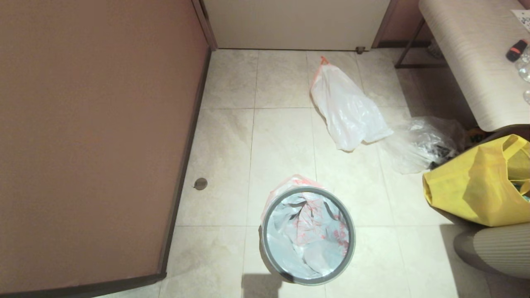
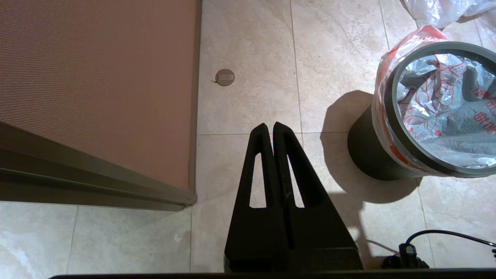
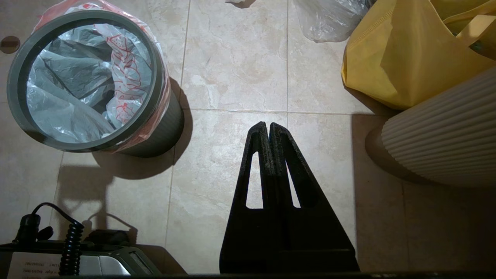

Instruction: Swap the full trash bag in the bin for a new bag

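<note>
On the near floor stands the bin [image 1: 269, 252], the new bag [image 1: 308, 231] lining it under the grey hoop [image 1: 350, 231]. Well beyond lies the full trash bag [image 1: 348, 109]. The left gripper [image 2: 270, 128] and right gripper [image 3: 265, 127] hang above bare tile, fingers together, holding nothing.

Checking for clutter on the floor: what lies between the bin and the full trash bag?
Only bare floor tile, as the head view shows, between the bin and the full trash bag.

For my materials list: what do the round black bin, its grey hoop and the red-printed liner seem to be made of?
The round black bin looks like matte plastic; the grey hoop, smooth moulded plastic, probably; the red-printed liner, thin translucent film, crinkled and glossy.
</note>
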{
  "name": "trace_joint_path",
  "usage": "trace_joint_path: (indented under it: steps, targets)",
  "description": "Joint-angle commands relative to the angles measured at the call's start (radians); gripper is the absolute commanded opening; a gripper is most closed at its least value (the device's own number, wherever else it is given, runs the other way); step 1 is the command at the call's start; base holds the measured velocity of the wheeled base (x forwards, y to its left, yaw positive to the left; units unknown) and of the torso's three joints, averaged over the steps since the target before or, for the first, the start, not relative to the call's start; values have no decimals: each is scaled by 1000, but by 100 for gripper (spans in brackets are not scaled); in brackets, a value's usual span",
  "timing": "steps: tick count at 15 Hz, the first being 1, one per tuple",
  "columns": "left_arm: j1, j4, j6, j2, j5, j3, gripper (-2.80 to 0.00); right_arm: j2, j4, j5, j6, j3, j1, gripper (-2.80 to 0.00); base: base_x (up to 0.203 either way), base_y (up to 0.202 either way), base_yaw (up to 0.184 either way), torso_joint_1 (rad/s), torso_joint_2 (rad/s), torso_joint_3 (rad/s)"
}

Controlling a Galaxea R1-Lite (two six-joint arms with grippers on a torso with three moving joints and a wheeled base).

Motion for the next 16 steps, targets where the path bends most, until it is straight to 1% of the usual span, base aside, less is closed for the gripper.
trace_joint_path:
  steps: [1, 16]
  targets:
    - [0, 0, 1, 1, 0, 0, -280, 2, 0, 0, 0, 0, 1, -280, 0, 0, 0, 0, 0, 0]
    - [0, -1, -1, 1, 0, 0, -280, 2, 0, 0, 2, 0, 1, -280, 0, 0, 0, 0, 0, 0]
